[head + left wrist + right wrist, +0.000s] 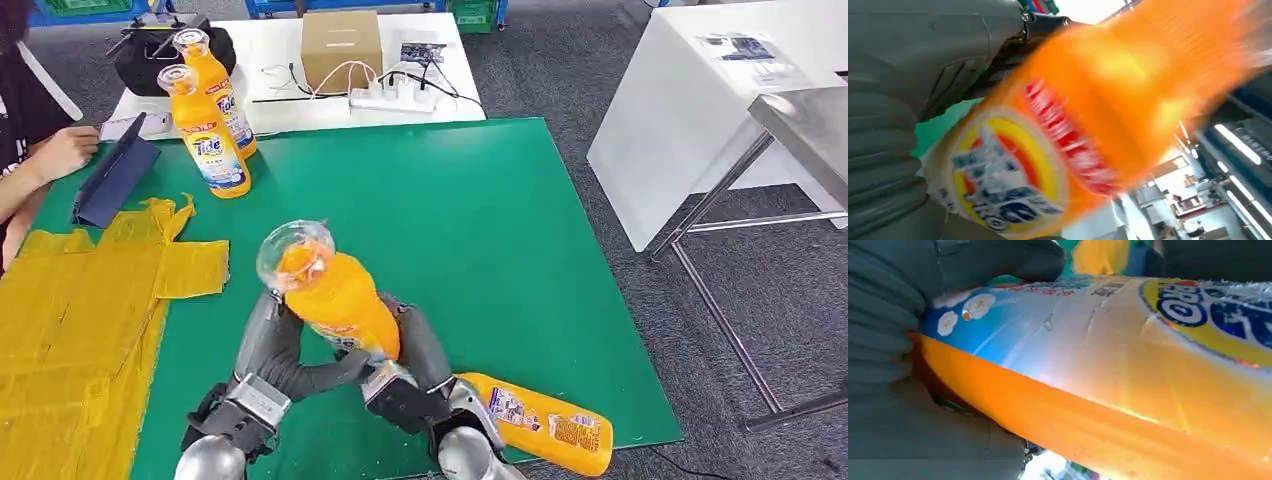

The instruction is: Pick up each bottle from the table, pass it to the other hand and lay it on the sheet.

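Both hands are on one orange bottle [335, 295], held up above the green mat [480, 230]. The left hand [290, 365] wraps around its lower part from one side. The right hand [410, 385] wraps around it from the other side, just beside the left hand. The bottle leans, with its clear cap [293, 250] pointing up and away from the hands. In the left wrist view the bottle [1088, 130] fills the space right in front of the left hand [908, 100], and its label faces the camera. In the right wrist view the right hand [923, 315] has its thumb [1013, 260] pressed on the bottle [1108, 370].

This looks like the passing step: the bottle is going from one hand to the other. I cannot tell which hand is giving and which is taking.

The yellow sheet [80, 320] lies off to the left hand's side, so the left hand should probably end up with the bottle. Next, the taking hand must squeeze tight before the other one lets go. If both loosen at once, the bottle could drop.

Another bottle [545, 420] lies flat on the mat just beside the right hand. Two more bottles [210, 125] stand far ahead of the left hand. They wait their turn.
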